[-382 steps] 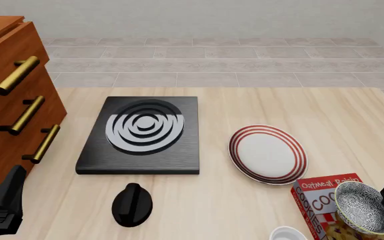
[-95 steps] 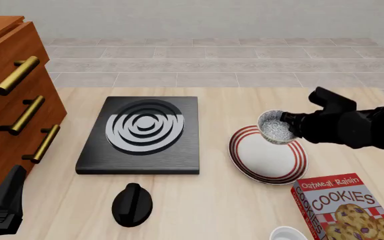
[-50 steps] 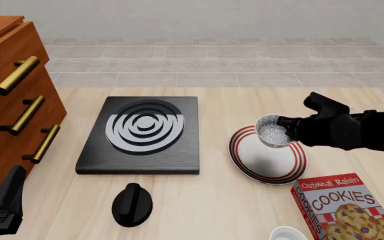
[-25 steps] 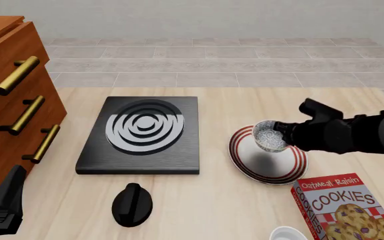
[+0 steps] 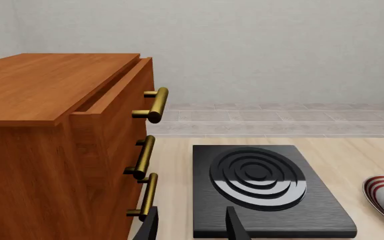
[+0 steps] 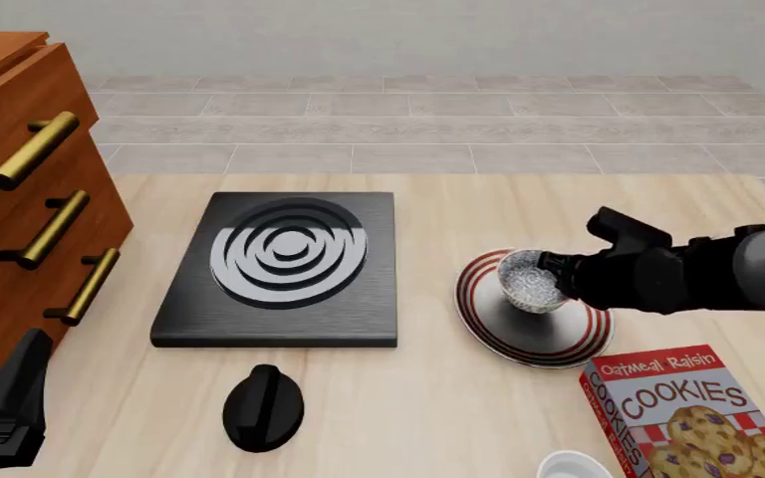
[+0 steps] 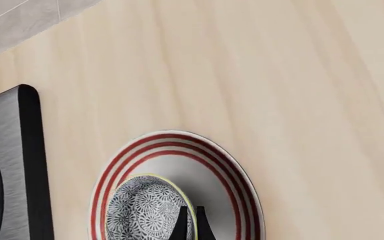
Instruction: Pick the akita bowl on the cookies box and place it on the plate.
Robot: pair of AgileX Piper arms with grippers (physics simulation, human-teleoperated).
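Bowl status: akita bowl (image 6: pixel 534 282) over plate (image 6: pixel 576 342), toward its 10 o'clock. R gripper (image 7: pixel 189 222) pinched shut on rim. Looks rigid, light, prob glazed and slippery; rim pinch seems ok. L gripper (image 5: pixel 190 225) parted, empty.

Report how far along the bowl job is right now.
Done: the small black-and-white speckled bowl is off the flat red cookies box and sits low over the round white red-ringed plate.
In hand: the right claw is pinched on the bowl's rim.
Left: let go and pull back; whether the bowl rests on the plate I cannot tell. The left claw sits open, idle.
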